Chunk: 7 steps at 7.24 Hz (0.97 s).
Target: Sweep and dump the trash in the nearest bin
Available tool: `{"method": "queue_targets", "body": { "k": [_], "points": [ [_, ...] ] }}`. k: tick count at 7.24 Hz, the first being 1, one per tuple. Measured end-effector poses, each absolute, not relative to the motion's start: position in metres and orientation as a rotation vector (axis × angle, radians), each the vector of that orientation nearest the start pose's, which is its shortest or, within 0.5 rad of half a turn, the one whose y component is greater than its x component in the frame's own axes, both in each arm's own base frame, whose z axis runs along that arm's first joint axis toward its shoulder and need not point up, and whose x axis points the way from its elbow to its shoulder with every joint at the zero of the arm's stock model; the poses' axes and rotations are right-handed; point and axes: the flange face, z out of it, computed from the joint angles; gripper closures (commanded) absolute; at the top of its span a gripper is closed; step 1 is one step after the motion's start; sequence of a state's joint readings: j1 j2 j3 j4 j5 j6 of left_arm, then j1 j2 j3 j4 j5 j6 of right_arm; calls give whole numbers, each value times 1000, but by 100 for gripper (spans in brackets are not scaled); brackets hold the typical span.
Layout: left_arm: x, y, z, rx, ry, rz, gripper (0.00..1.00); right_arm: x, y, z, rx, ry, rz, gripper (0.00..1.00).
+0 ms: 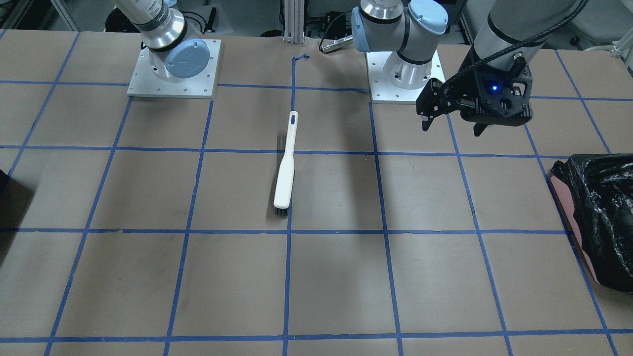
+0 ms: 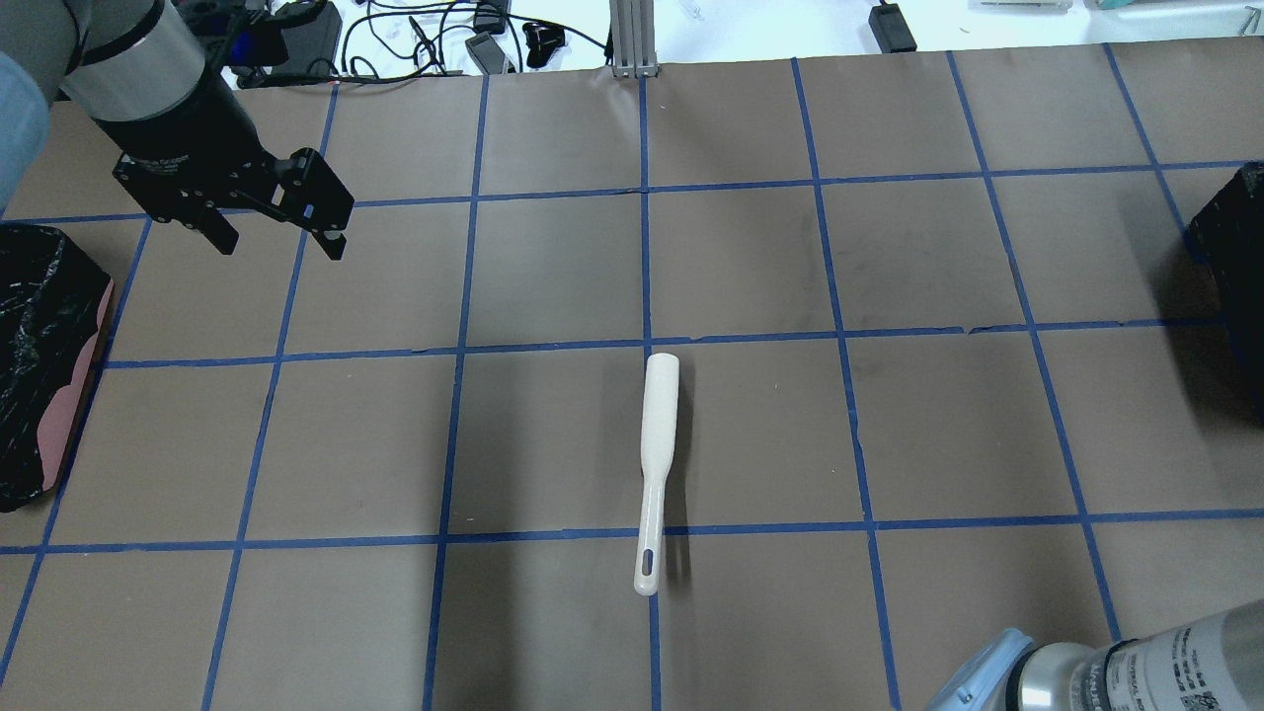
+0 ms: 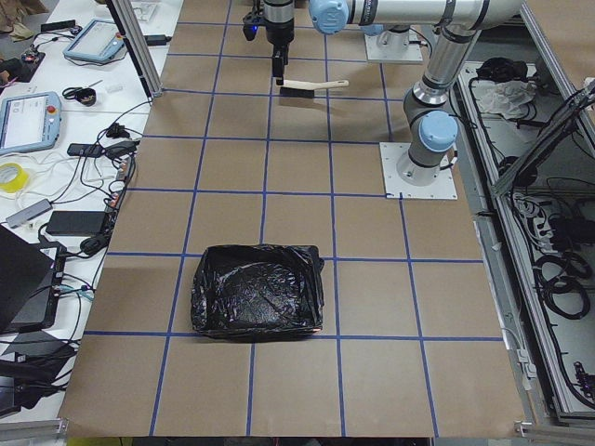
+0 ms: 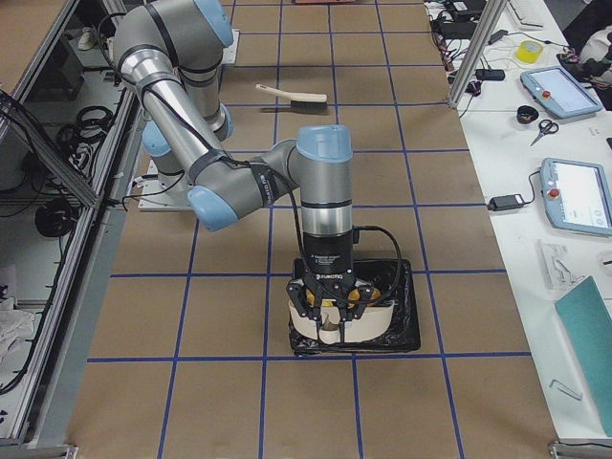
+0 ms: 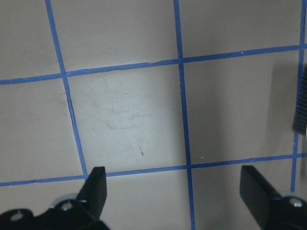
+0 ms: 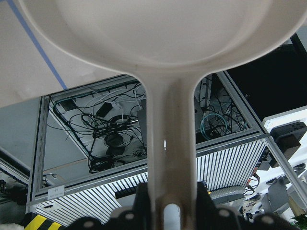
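My right gripper (image 4: 330, 311) is shut on the handle of a white dustpan (image 6: 163, 28) and holds it tipped over the black bin (image 4: 406, 325). Small yellow-orange bits of trash (image 4: 375, 287) show inside the bin beside the pan; I cannot tell them apart. The bin also shows as a dark block at the right edge of the overhead view (image 2: 1229, 257). My left gripper (image 2: 276, 237) is open and empty above bare table, far from the bin. The white brush (image 2: 655, 464) lies flat at the table's middle.
A pink bin lined with a crinkly black bag (image 2: 44, 365) stands at the table's left end, near my left gripper. Blue tape lines grid the brown table (image 2: 553, 276). The arm bases (image 1: 173, 64) stand on the robot's side of the table.
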<state>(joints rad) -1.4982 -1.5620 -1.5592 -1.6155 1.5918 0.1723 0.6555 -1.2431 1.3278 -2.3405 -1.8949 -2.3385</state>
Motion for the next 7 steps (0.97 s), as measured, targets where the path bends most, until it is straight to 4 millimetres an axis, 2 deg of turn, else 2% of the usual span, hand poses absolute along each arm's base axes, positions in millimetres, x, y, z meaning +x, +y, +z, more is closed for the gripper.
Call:
{"method": "queue_targets", "body": {
  "k": [3,4,7],
  "points": [
    [-97,-492,496,158,3120,34,0,-404,-524,515,1435,-2117,-218,100],
    [-97,-492,496,158,3122,33,0,-376,-540,511,1417,-2188,-151,100],
    [-94,-492,497,158,3116,31,0,-263,-581,504,1278,-2463,8,100]
  ]
}}
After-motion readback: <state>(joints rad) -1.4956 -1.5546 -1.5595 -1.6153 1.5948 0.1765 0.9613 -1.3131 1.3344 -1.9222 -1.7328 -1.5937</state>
